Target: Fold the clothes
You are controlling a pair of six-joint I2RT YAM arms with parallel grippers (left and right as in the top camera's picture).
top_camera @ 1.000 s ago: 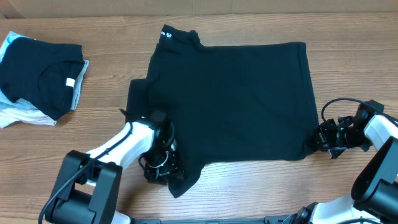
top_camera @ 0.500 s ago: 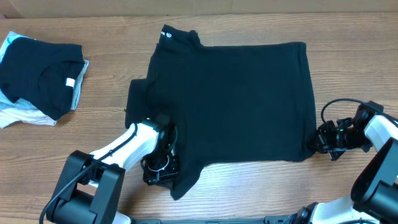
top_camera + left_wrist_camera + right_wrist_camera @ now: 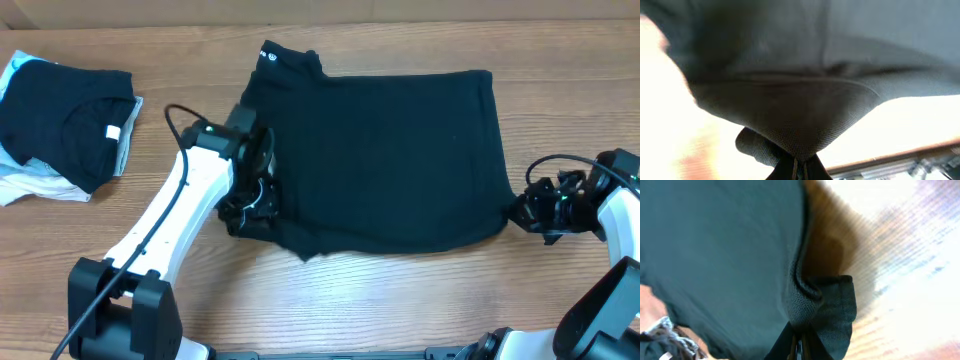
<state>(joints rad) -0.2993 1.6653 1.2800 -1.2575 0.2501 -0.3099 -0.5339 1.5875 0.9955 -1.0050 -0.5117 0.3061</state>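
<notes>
My left gripper [image 3: 247,210] has closed on the near-left corner of the spread T-shirt [image 3: 390,150] and carried it away from me, farther up the table. A second ago it sat lower down, over the sleeve that trailed toward the near table edge. That trailing point of cloth is gone from there now, drawn in to a short tip [image 3: 305,252] just beside the gripper. The left arm [image 3: 180,205] now stretches out long across the wood. My right gripper [image 3: 523,212] has shifted slightly outward and up, the shirt's near-right corner has followed it, and the near hem lies higher.
</notes>
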